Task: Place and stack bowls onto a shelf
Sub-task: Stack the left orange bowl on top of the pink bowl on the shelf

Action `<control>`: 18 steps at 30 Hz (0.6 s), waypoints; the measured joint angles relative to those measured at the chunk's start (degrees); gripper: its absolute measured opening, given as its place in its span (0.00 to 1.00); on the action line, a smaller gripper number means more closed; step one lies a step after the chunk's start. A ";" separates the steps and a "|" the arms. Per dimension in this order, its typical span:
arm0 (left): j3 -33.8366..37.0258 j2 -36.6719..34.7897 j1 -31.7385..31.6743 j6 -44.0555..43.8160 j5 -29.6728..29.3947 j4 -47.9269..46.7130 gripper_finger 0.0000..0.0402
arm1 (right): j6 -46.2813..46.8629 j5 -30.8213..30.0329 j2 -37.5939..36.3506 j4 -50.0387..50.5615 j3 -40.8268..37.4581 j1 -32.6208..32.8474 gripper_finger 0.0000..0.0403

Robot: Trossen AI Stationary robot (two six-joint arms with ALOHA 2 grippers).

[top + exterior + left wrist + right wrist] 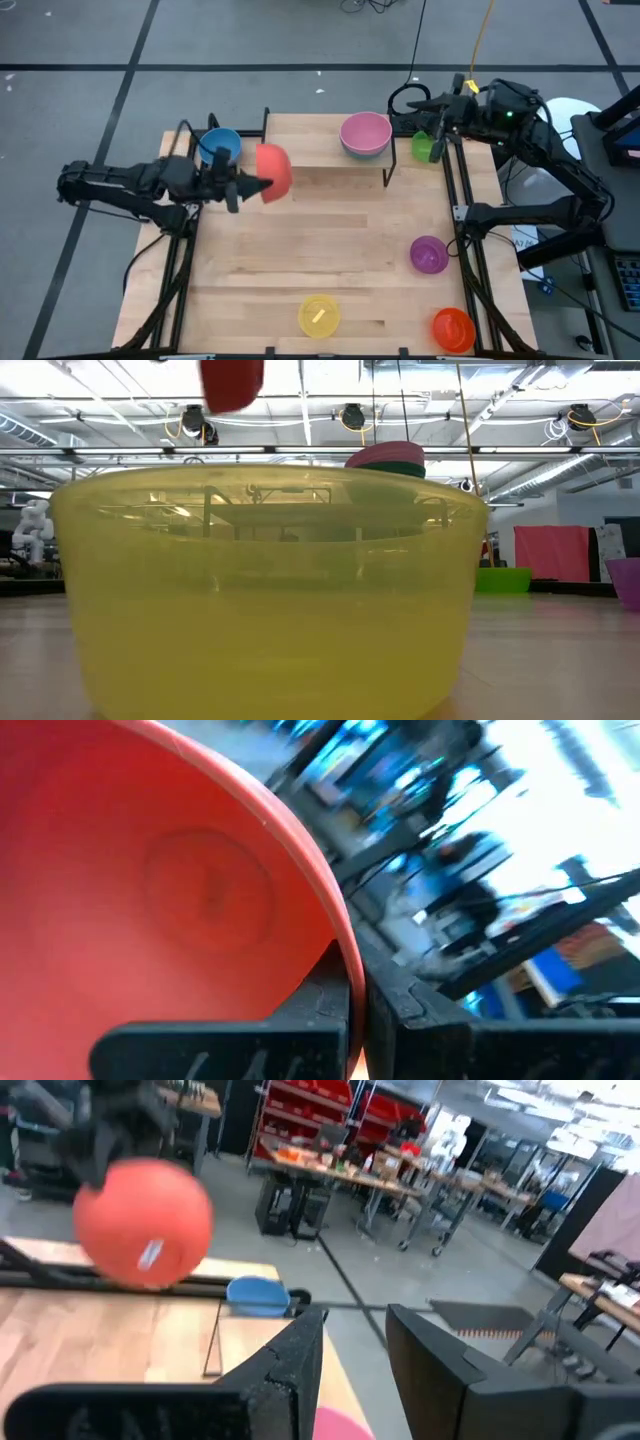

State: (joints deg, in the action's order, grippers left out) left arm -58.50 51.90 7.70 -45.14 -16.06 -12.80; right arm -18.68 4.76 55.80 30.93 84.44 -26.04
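While the left gripper [262, 186] clamps the red bowl [275, 171] by its thin rim, tilted above the shelf [310, 165], it looks light, stiff, slippery; right gripper [432, 108] hangs parted.

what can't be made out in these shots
- Low view: the yellow bowl fills the frame and hides most of the table and shelf.
- Left wrist view: the red bowl, held in the left gripper, blocks the table; the background is blurred.
- High view: most of the bowl under the pink bowl is hidden.

Bowl stack [365, 134] on shelf [320, 140] right end
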 joint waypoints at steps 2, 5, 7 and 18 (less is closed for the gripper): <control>0.00 0.21 -1.08 3.92 1.72 5.30 0.01 | -0.25 1.24 0.81 1.06 0.00 0.00 0.26; -0.02 0.83 -2.28 7.96 4.09 10.92 0.01 | -0.44 6.20 2.21 1.01 0.00 -0.02 0.26; -0.02 1.38 -2.75 9.68 5.38 13.85 0.01 | -0.40 10.68 3.24 0.72 0.00 0.00 0.26; -0.07 3.39 -3.29 14.88 14.85 28.03 0.01 | -1.41 19.43 8.73 -1.43 0.00 2.13 0.26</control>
State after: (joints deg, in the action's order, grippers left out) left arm -58.57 55.30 4.40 -30.27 -1.21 15.23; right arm -20.08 24.19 64.53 29.50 84.44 -23.91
